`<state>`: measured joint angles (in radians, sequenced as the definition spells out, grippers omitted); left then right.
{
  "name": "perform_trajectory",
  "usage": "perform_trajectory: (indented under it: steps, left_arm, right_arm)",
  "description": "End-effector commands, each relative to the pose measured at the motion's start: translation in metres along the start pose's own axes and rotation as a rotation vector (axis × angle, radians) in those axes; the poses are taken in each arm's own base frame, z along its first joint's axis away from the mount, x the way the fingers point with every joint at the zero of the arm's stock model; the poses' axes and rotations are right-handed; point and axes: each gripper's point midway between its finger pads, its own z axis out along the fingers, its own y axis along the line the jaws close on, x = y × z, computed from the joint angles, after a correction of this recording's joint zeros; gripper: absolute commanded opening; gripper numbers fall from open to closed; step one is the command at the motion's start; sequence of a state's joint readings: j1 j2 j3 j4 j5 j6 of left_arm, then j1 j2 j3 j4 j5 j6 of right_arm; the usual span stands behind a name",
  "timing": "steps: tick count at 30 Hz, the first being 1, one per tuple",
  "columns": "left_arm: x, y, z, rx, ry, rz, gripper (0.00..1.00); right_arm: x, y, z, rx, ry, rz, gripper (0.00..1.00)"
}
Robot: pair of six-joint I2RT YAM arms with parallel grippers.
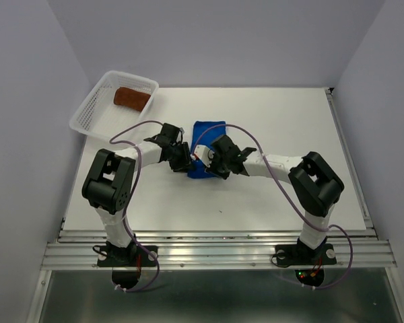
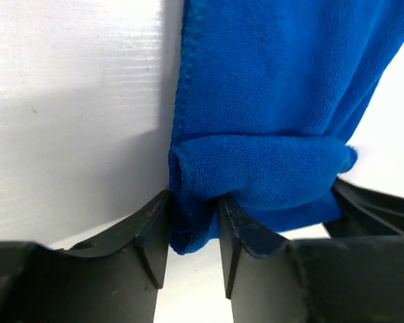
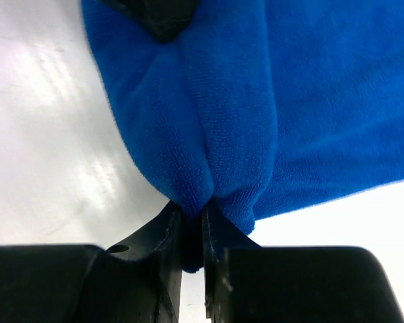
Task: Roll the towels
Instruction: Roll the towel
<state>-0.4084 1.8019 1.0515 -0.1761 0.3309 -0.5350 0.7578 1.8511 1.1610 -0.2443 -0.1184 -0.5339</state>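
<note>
The royal blue towel (image 1: 207, 134) lies mid-table, its near end folded over into a short roll. My left gripper (image 1: 186, 163) is opening at the left end of that roll; the blue towel (image 2: 269, 101) bunches between its fingers (image 2: 155, 229). My right gripper (image 1: 212, 168) is shut on the right end, pinching a fold of the blue towel (image 3: 256, 101) tightly between its fingers (image 3: 163, 235). The rust-brown towel (image 1: 132, 99) lies rolled inside the white mesh basket (image 1: 89, 116) at the far left.
The white table (image 1: 283, 155) stretches to the right of the arms. Grey walls close the left, right and back sides. A metal rail (image 1: 215, 252) runs along the near edge by the arm bases.
</note>
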Motion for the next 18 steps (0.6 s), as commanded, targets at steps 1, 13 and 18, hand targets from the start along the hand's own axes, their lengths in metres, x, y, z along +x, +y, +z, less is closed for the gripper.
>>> perform_trajectory:
  steps: [1, 13, 18]
  left_arm:
    - [0.004, 0.0, -0.019, 0.01, -0.009, -0.008, 0.53]
    - [0.001, -0.006, -0.058, 0.061, -0.075, -0.025, 0.79]
    - [0.002, -0.016, -0.077, 0.108, -0.118, -0.021, 0.92]
  right_arm:
    - [-0.017, 0.04, -0.017, -0.178, -0.071, 0.13, 0.07]
    - [-0.041, 0.076, -0.039, -0.379, -0.067, 0.523, 0.01]
    - [-0.047, 0.075, -0.041, -0.524, -0.057, 0.745, 0.01]
